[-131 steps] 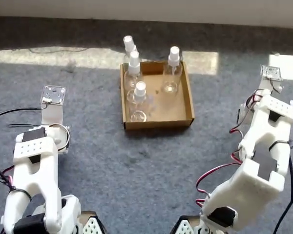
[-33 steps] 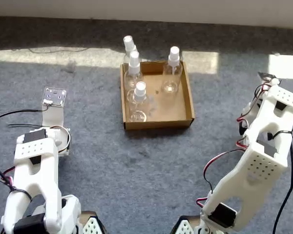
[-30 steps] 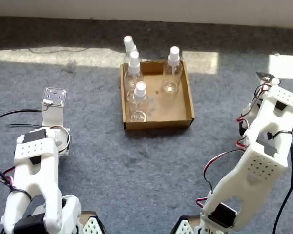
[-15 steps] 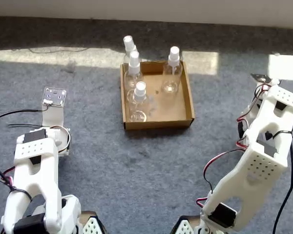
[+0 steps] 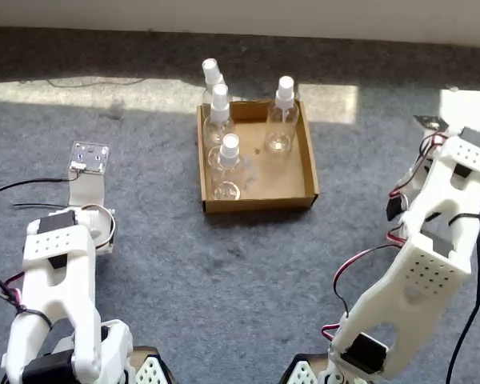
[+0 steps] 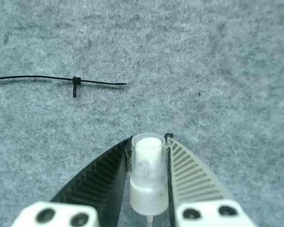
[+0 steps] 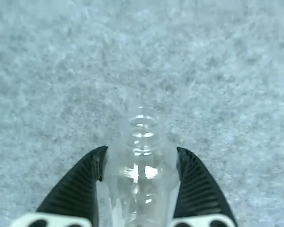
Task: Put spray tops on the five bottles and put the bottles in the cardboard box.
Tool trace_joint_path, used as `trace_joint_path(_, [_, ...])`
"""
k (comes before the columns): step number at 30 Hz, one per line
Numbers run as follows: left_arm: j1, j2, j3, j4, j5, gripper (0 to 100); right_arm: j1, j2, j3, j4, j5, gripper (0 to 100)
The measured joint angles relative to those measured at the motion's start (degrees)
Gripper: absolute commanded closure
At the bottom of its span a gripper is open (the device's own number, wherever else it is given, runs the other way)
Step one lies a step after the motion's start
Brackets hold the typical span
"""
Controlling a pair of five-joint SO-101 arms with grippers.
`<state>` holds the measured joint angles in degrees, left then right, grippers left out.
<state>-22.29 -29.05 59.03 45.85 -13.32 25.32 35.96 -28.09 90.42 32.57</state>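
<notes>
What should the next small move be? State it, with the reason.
Probably bring the two arms together, so the spray top held in the left gripper lines up over the bottle in the right gripper. That bottle's neck is open and bare, while four capped bottles at the cardboard box already wear tops.

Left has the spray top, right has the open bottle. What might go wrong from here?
The spray top sits pinched in the left gripper's fingertips; the bottle's neck is narrow, so a slight misalignment could miss it or push the top askew.
The right gripper grips the smooth clear body, so pressing down may make it slip or tilt.
Capped bottles crowd the cardboard box's side nearer the left arm; lowering there could topple one.
</notes>
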Motion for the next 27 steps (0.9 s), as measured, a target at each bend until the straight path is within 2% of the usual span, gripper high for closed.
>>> trace_joint_path(3, [0.0, 0.0, -2.73, 0.44, 0.62, 99, 0.0, 0.0, -7.82, 4.48, -1.49, 99.3])
trace_joint_path(6, [0.18, 0.0, -8.18, 4.31, 2.37, 99, 0.0, 0.0, -17.58, 8.79, -2.02, 99.4])
trace_joint_path(9, [2.46, 0.0, -15.91, 10.81, 2.99, 99, 0.0, 0.0, -26.99, 9.58, -3.16, 99.4])
trace_joint_path(13, [8.88, 0.0, -28.84, 21.54, 5.45, 99, -0.44, 0.0, -34.64, 9.67, -7.21, 99.4])
trace_joint_path(20, [22.95, 0.0, -53.98, 36.22, 11.16, 99, -6.95, -0.09, -36.92, 9.67, -12.57, 99.4])
trace_joint_path(23, [28.57, 0.0, -64.0, 39.21, 13.8, 99, -10.11, -3.08, -35.34, 9.67, -15.03, 99.4])
trace_joint_path(27, [34.99, -0.09, -74.29, 39.91, 16.53, 99, -14.95, -15.3, -24.26, 9.67, -15.74, 99.4])
